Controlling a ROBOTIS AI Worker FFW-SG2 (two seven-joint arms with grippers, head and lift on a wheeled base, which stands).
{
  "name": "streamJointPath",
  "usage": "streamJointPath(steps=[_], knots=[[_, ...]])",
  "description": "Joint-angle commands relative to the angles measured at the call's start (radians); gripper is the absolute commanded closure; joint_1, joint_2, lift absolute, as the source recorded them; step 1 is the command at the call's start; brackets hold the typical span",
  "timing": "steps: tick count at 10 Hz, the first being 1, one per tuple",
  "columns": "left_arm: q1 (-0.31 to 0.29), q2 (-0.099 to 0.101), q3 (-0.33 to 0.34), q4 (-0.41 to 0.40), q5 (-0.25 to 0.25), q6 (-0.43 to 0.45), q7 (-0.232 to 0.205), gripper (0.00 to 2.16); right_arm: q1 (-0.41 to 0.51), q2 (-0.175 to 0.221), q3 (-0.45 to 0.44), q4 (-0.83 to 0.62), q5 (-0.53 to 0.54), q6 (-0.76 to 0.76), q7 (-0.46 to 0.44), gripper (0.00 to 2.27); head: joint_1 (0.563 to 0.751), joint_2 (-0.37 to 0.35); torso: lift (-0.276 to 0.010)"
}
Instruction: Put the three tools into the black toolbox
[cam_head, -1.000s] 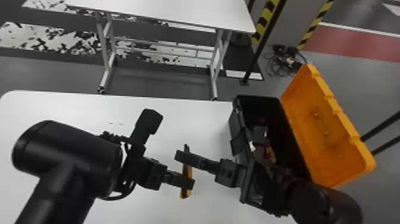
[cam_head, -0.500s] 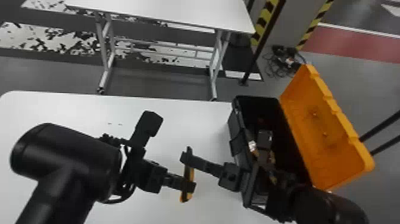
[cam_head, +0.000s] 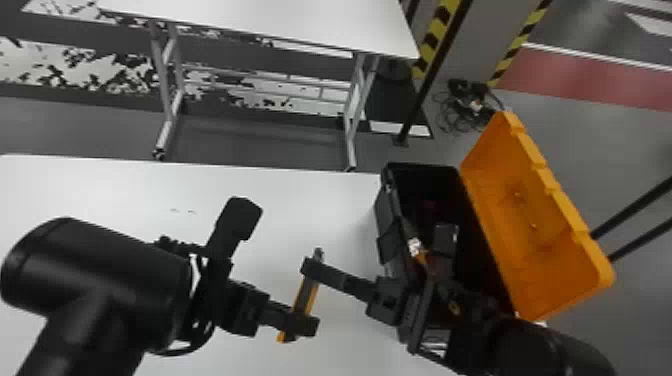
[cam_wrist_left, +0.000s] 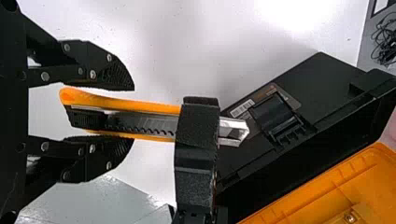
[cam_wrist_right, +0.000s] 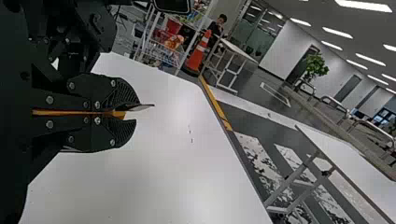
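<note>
Cutter pinched near blade end by right end effector; left end effector spread, fingers flanking handle. Black toolbox on bench, orange lid open; contents unclear.

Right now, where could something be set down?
Behind the cutter, the white tabletop is bare from the toolbox across to the left arm, back to its far edge. Crowded: left gripper and right gripper at the cutter, and the right arm by the toolbox.
</note>
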Motion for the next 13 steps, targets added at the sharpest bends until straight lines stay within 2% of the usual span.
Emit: streamJointPath(steps=[1,4,6,7,9,12,13], knots=[[0.004,0.001,0.002,-0.007,-0.004,0.023,0.003,0.07,0.0,-0.001,-0.005,-0.008,-0.005,0.008,-0.002,2.24,0.695,-0.253,-0.051],[0.018,0.001,0.002,-0.024,-0.016,0.026,0.003,0.07,0.005,-0.003,-0.011,-0.016,-0.006,0.011,-0.002,2.24,0.695,-0.251,-0.051],[0.045,0.009,0.022,-0.078,-0.023,0.05,0.003,0.07,0.011,-0.007,-0.026,-0.03,-0.006,0.011,-0.002,2.24,0.695,-0.253,-0.051],[0.088,0.012,0.059,-0.122,-0.033,0.05,0.003,0.07,0.017,-0.01,-0.04,-0.059,-0.003,0.017,-0.002,2.24,0.695,-0.253,-0.051],[0.173,0.021,0.148,-0.191,-0.032,0.023,-0.001,0.07,0.033,-0.056,-0.055,-0.185,0.04,0.054,-0.033,2.24,0.695,-0.243,-0.051],[0.248,0.03,0.267,-0.242,0.004,-0.036,-0.009,0.07,0.059,-0.102,-0.2,-0.37,0.011,0.143,-0.051,2.24,0.695,-0.237,-0.051],[0.254,0.03,0.281,-0.242,0.013,-0.039,-0.009,0.07,0.079,-0.108,-0.262,-0.419,-0.017,0.143,-0.059,2.24,0.695,-0.245,-0.051]])
